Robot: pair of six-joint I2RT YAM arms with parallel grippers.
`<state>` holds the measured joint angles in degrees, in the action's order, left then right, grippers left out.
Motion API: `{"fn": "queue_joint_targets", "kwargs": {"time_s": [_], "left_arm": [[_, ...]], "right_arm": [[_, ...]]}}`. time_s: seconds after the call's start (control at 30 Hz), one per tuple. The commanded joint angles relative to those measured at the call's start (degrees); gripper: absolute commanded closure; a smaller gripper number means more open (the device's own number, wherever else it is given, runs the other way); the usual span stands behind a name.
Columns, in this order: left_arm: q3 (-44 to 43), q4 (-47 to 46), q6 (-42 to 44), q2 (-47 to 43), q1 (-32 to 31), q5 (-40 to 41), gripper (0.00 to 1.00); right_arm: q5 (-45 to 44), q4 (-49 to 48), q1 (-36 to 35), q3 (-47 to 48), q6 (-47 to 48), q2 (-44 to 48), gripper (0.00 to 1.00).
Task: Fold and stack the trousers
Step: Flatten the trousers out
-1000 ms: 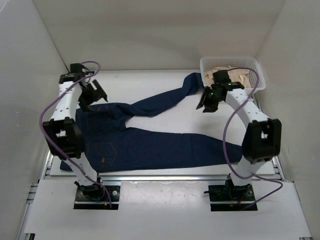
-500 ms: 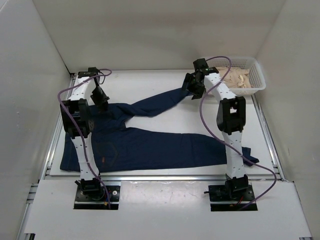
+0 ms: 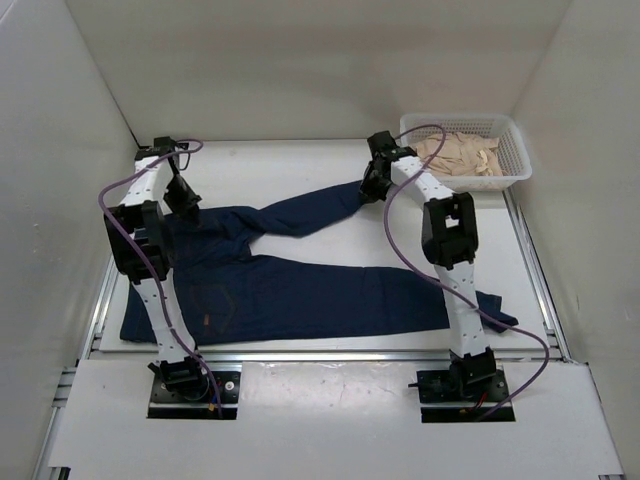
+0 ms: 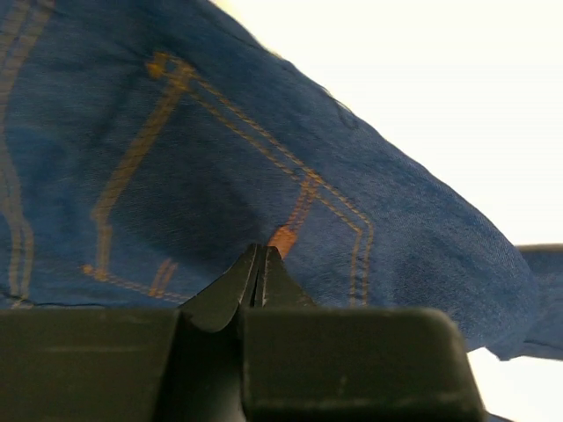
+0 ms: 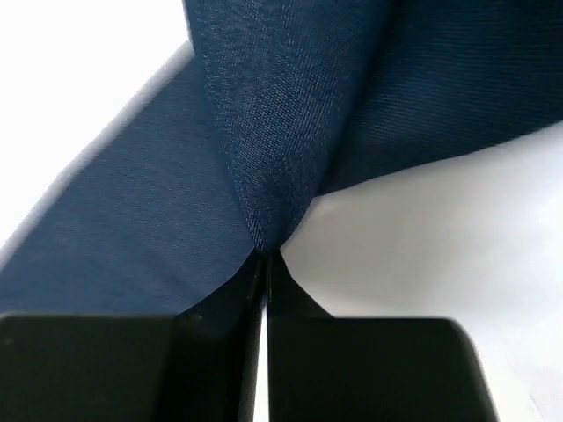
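The dark blue trousers [image 3: 300,295] lie spread on the white table, waist at the left and legs running right. One leg angles up to the far middle; the other lies along the front edge. My left gripper [image 3: 183,197] is at the far waist corner. In the left wrist view it [image 4: 261,251] is shut on denim [image 4: 264,132] beside orange pocket stitching. My right gripper [image 3: 370,188] is at the end of the upper leg. Up close it [image 5: 264,255] is shut on a pinched fold of that leg [image 5: 281,105].
A white mesh basket [image 3: 515,150] holding beige cloth [image 3: 460,155] stands at the back right corner. White walls close in the table on three sides. The lower leg's hem [image 3: 495,318] sticks out past the right arm's base link.
The right gripper left the basket, moved left to the upper leg's end and shut on it. The left gripper dropped onto the waist corner and shut.
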<state>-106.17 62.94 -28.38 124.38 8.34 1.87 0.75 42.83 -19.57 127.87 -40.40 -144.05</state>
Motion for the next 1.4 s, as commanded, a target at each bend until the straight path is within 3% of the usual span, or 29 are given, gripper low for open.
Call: {"fn": "queue_joint_targets", "kwargs": {"time_s": [0.0,0.1,0.27,0.37,0.4,0.47,0.5,0.6,0.77,0.8,0.87,0.93,1.03,1.13,1.23,1.33,1.37], "left_arm": [[0.1,0.0,1.0,-5.3,1.4,1.2,0.9],[1.2,-0.7,-0.1,-6.5,1.4,0.7,0.9],[5.6,-3.1,-0.6,-10.2,2.0,-1.2,0.9],[6.9,-3.1,-0.6,-11.7,2.0,-1.2,0.9],[7.6,-3.1,-0.1,-12.5,2.0,-1.2,0.9],[8.3,-3.1,-0.1,-13.4,2.0,-1.2,0.9],[8.8,-3.1,-0.1,-13.9,2.0,-1.8,0.9],[8.8,-3.6,-0.1,-15.3,2.0,-3.0,0.9],[9.3,-3.6,0.4,-16.5,0.8,-4.3,0.9],[9.3,-3.6,0.4,-16.5,0.8,-4.3,0.9],[9.8,-3.6,0.4,-17.7,0.3,-4.9,0.9],[9.8,-3.6,1.0,-17.7,0.3,-4.9,0.9],[10.4,-3.6,1.0,-18.8,0.3,-4.9,0.9],[11.5,-3.6,1.0,-19.3,0.3,-4.9,0.9],[12.0,-3.6,1.5,-19.9,0.3,-4.9,0.9],[12.0,-3.6,1.5,-19.9,0.3,-4.9,0.9],[12.6,-3.6,1.5,-19.9,0.3,-4.9,0.9]], "right_arm": [[-7.2,0.2,-1.9,-16.3,-2.8,9.9,1.0],[-10.0,-1.6,-4.6,-27.1,-4.7,21.0,1.0],[-15.2,-1.6,-10.4,-53.0,-11.4,39.1,0.99],[-14.0,-1.6,-13.8,-64.0,-13.6,47.7,0.72],[-14.0,-1.6,-14.6,-66.2,-14.2,49.9,0.67],[-15.7,0.1,-14.6,-69.9,-16.1,57.4,0.65],[-16.7,0.8,-14.0,-70.7,-16.1,62.3,0.6],[-17.2,1.4,-9.0,-71.4,-14.0,68.0,0.57],[-16.5,1.4,-2.0,-66.1,-6.0,64.8,0.55],[-15.5,1.4,-0.9,-65.0,-4.4,61.8,0.43],[-13.0,-0.1,2.8,-62.7,-3.8,58.8,0.36],[-9.6,-0.8,4.9,-59.9,-2.7,54.2,0.21],[-9.0,-0.3,6.1,-55.1,-2.1,46.9,0.17],[-10.1,3.4,6.6,-47.5,-3.4,38.5,0.19],[-6.9,1.0,7.4,-49.0,-7.4,35.1,0.24],[-6.1,-1.3,8.0,-51.3,-9.1,34.4,0.42],[-6.1,-1.3,8.0,-51.3,-9.1,33.8,0.55]]}}
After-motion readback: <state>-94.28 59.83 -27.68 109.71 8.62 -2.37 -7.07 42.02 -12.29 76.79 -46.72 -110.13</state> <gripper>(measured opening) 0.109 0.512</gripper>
